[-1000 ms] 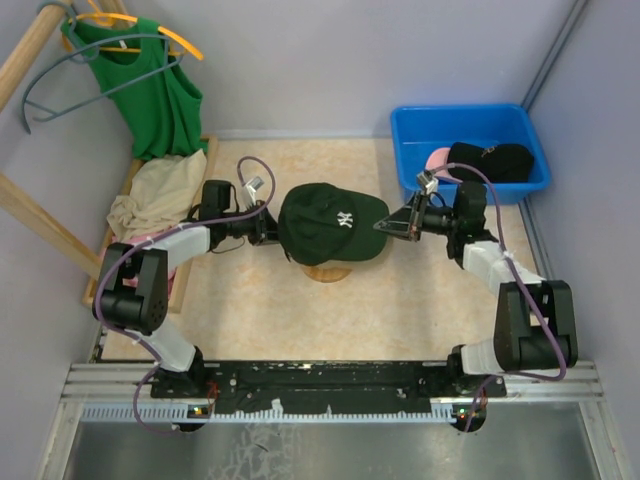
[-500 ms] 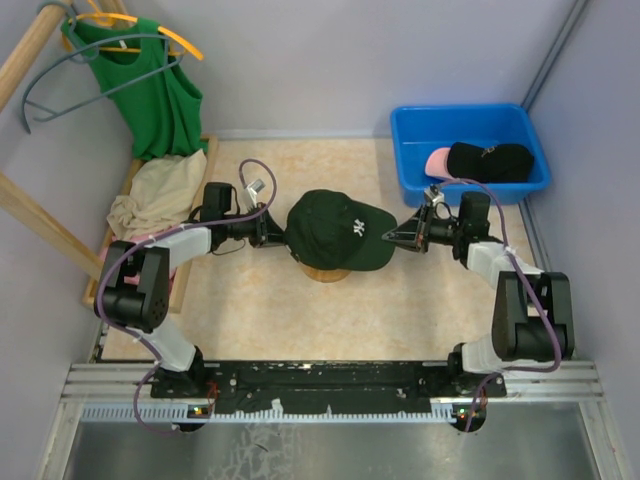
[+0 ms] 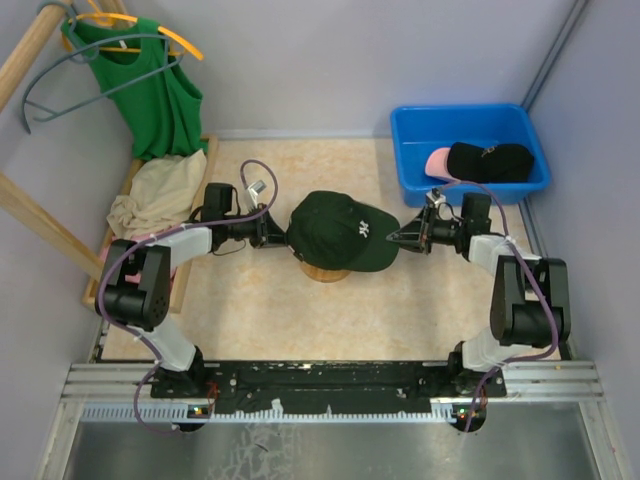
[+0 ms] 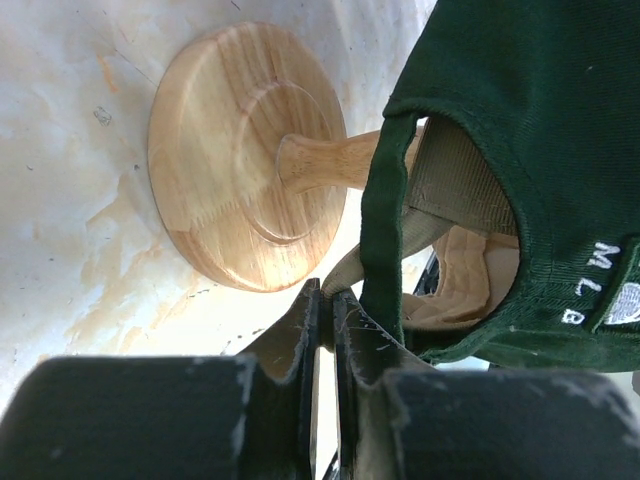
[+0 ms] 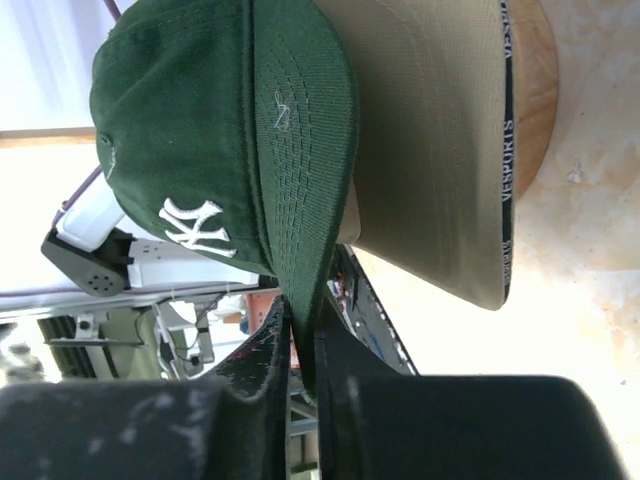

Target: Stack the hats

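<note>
The dark green cap (image 3: 338, 230) sits over the tan cap on a wooden stand (image 3: 325, 272) at the table's middle. My left gripper (image 3: 272, 232) is at the caps' back. In the left wrist view it (image 4: 327, 300) is shut on a tan strap end (image 4: 348, 272), with the green cap's (image 4: 520, 90) rear band just beside one finger. My right gripper (image 3: 397, 238) is shut on the green brim's edge; in the right wrist view it (image 5: 305, 335) pinches the green cap (image 5: 180, 110), with the tan cap's brim (image 5: 430, 130) alongside. The pink cap (image 3: 438, 160) and black cap (image 3: 490, 158) lie in a blue bin.
The blue bin (image 3: 465, 112) stands at the back right. A green sleeveless top (image 3: 150, 90) hangs on a wooden rack at the back left, with cream and pink cloths (image 3: 155, 195) piled on its tray. Walls close in on both sides.
The green cap has come down and level onto the stand over the tan cap. My right gripper moved right and slightly lower with the brim. The left gripper barely moved.
</note>
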`<state>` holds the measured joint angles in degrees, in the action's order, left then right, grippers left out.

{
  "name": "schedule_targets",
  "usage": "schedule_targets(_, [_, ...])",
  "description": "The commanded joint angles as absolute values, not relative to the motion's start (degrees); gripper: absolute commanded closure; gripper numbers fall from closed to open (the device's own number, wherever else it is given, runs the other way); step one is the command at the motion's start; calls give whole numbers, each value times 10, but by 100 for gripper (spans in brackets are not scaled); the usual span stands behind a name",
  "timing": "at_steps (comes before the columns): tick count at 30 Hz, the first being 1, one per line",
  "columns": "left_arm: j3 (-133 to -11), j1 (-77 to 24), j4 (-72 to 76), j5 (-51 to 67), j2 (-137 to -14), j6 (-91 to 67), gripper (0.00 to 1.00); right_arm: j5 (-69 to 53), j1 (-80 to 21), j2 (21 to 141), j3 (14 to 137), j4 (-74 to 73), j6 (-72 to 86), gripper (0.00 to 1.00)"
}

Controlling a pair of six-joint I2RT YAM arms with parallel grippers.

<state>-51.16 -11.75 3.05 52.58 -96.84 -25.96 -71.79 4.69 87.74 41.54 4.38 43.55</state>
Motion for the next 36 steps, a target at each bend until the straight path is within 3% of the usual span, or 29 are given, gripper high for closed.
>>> schedule_targets(1, [-488,-108,-3,489,-990,-225,90,-620,69,902,428,-11,390,86])
schedule_targets(3, [-487,-108,-2,491,-991,-226,90,-617,68,906,427,-5,390,85])
schedule_targets(6, [-488,-108,-1,491,-991,-226,90,-613,68,913,429,1,394,74])
schedule_targets(16, [-490,-108,-3,491,-991,-227,90,-589,69,916,446,10,394,63])
schedule_targets(25, [-489,-105,1,487,-975,-236,89,-541,69,868,503,-77,349,51])
schedule_targets(28, [-490,-99,2,486,-966,-248,83,-523,69,855,528,-106,335,49])
schedule_targets(31, [-488,-94,7,487,-953,-258,69,-513,68,849,552,-134,325,48])
schedule_targets(36, [-475,-77,11,478,-927,-269,60,-481,69,840,584,-179,298,47])
